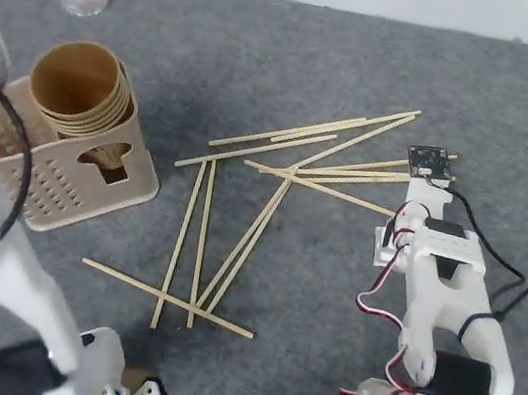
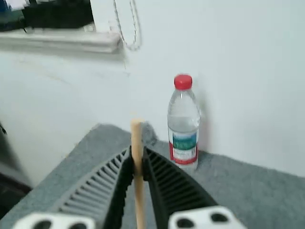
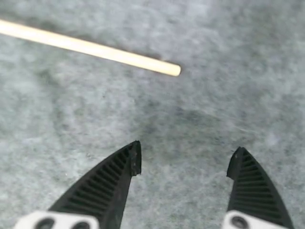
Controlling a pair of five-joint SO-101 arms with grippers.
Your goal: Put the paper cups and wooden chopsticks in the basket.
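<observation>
Your left gripper [image 2: 137,158] pinches one wooden chopstick [image 2: 136,136] along a thin line, so it can swivel or slip out before it reaches the basket [image 1: 63,189] at the table's [image 1: 368,63] left edge, where the stacked paper cups [image 1: 75,85] crowd the opening. Your right gripper [image 3: 187,157] hangs spread wide toward the right edge, tips short of a loose chopstick [image 3: 95,47], so closing there grabs nothing. How much stick trails behind the left jaws is cut off.
</observation>
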